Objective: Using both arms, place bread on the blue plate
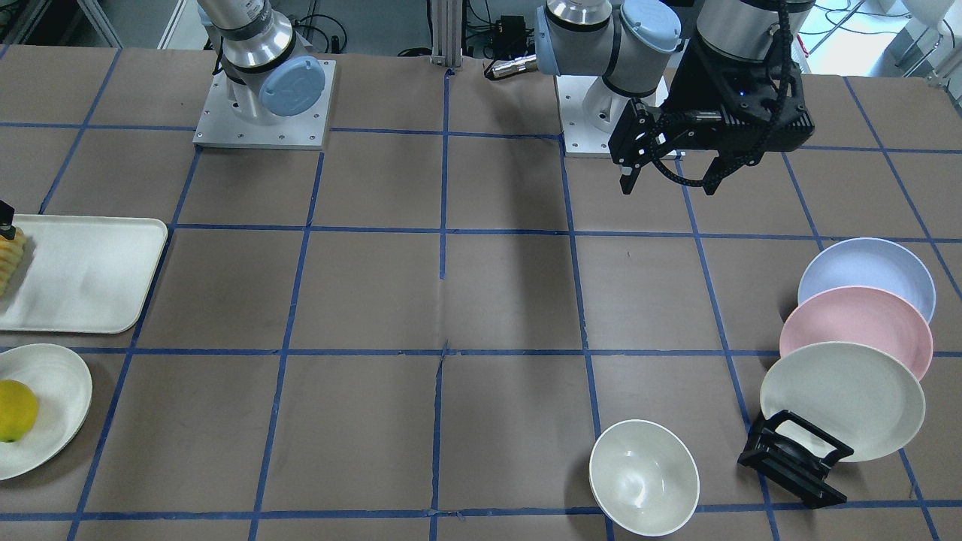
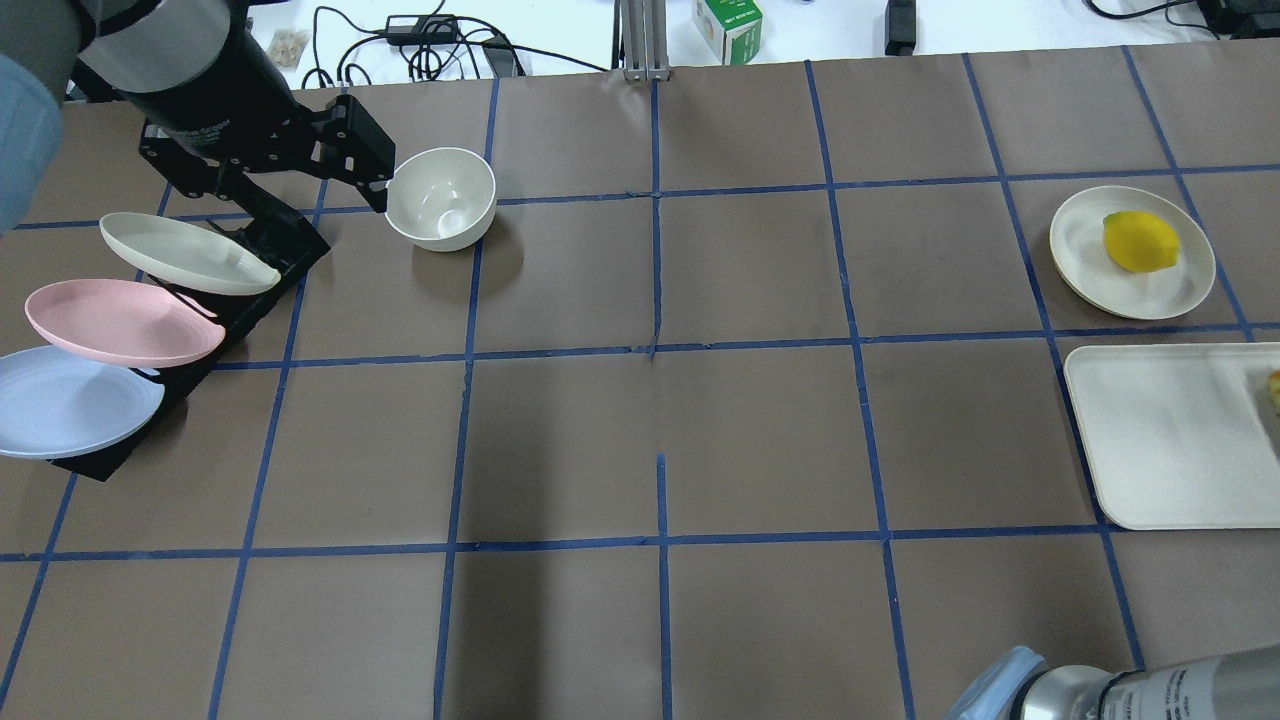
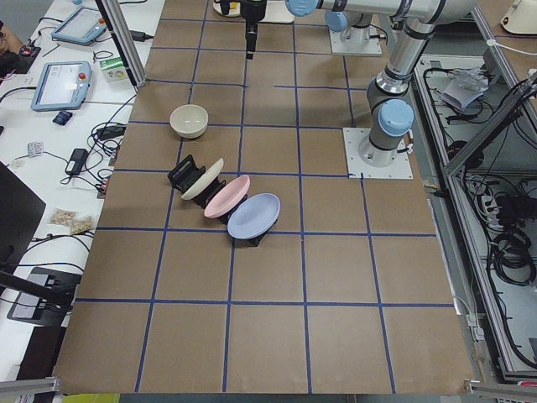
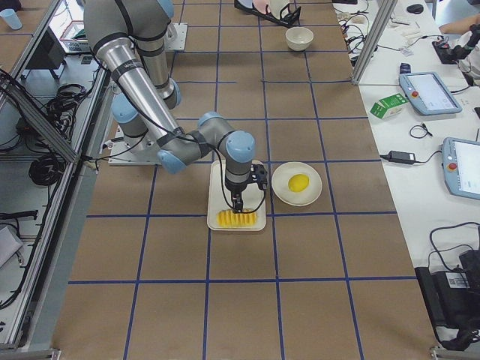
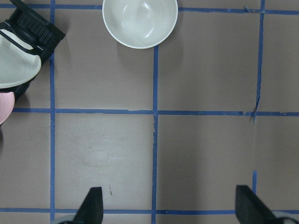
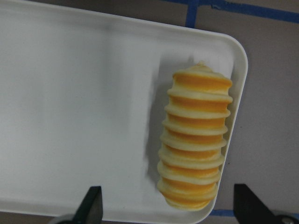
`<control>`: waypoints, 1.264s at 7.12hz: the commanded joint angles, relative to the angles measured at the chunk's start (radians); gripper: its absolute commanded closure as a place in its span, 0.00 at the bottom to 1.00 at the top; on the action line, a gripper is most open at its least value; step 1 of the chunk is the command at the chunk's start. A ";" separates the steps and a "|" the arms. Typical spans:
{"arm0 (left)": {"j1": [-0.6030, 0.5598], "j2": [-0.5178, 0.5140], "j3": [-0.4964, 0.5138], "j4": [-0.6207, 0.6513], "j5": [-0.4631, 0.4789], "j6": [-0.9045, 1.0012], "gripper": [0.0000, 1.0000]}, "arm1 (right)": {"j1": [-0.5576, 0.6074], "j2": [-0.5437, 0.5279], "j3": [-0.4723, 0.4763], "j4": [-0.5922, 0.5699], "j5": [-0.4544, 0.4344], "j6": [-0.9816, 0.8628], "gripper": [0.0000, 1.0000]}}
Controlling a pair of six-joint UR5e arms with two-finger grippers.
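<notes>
The bread (image 6: 196, 140), a pale-yellow loaf with orange ridges, lies at the end of a white tray (image 6: 70, 116). It also shows in the exterior right view (image 4: 240, 219) and at the front view's left edge (image 1: 11, 259). My right gripper (image 6: 169, 207) hangs open just above it, one finger on either side and apart from it. The blue plate (image 1: 868, 274) leans in a black rack (image 1: 797, 458) with a pink plate (image 1: 857, 327) and a cream plate (image 1: 842, 398). My left gripper (image 1: 670, 180) is open and empty, high over the table (image 5: 170, 207) near the rack.
A white bowl (image 1: 642, 477) stands near the rack and shows in the left wrist view (image 5: 140, 21). A yellow fruit (image 1: 15, 409) sits on a small cream plate (image 1: 60, 391) beside the tray (image 1: 90, 278). Blue tape lines grid the brown table.
</notes>
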 commanded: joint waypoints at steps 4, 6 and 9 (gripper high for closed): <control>0.003 0.003 -0.001 0.000 0.000 0.003 0.00 | -0.011 0.112 -0.012 -0.106 -0.005 0.026 0.00; 0.011 0.009 -0.004 -0.001 0.002 0.028 0.00 | -0.011 0.129 -0.014 -0.107 0.001 0.035 0.00; 0.261 0.041 -0.018 -0.094 0.002 0.390 0.00 | -0.011 0.181 -0.035 -0.167 -0.001 0.038 0.00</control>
